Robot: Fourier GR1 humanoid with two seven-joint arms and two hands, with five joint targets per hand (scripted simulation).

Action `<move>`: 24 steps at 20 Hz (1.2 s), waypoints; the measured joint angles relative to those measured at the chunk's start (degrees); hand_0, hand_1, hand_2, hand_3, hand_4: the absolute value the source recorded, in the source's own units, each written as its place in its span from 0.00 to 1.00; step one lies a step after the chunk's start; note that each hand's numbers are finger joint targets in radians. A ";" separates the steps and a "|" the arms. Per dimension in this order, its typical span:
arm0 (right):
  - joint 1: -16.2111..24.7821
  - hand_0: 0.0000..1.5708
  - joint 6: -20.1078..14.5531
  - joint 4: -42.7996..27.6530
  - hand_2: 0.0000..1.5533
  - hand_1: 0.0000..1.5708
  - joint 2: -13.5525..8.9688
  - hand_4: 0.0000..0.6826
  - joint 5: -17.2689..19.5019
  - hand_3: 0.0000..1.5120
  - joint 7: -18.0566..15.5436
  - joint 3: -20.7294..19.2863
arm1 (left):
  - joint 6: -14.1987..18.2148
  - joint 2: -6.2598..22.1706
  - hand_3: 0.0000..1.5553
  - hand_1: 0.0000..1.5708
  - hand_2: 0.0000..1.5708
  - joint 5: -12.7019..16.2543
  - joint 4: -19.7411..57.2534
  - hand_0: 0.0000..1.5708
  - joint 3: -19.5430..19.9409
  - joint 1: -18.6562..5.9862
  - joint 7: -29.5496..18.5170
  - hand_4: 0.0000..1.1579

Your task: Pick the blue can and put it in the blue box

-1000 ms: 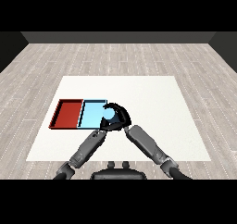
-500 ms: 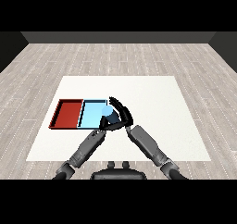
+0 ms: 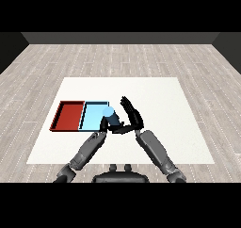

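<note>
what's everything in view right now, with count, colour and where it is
table: 1, white, centre of the wood-plank floor
red tray: 1, red, left part of the table
blue tray: 1, light blue, touching the red tray's right side
blue can: 1, blue, upright at the blue tray's right edge
left robot hand: 1, black, just left of the can's base, fingers hidden
right robot hand: 1, black, right of the can, fingers straight
forearms: 2, grey, coming in from the lower corners
</note>
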 measured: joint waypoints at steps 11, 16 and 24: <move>12.86 0.00 2.69 -17.06 0.00 0.00 -5.95 0.00 -2.86 0.00 0.82 -8.57 | -0.15 0.94 0.96 1.00 1.00 -4.45 1.18 1.00 3.42 -0.66 2.16 0.98; 17.10 0.00 4.44 -21.70 0.00 0.00 -9.24 0.00 -5.42 0.00 0.76 -14.62 | -1.22 4.62 0.96 1.00 1.00 -5.31 2.32 1.00 6.43 -1.45 4.03 0.99; 19.89 0.00 5.15 -20.56 0.00 0.00 -10.19 0.00 -5.11 0.00 -0.40 -18.22 | -3.69 12.30 0.97 1.00 1.00 -3.84 11.73 1.00 14.29 -4.55 8.90 0.94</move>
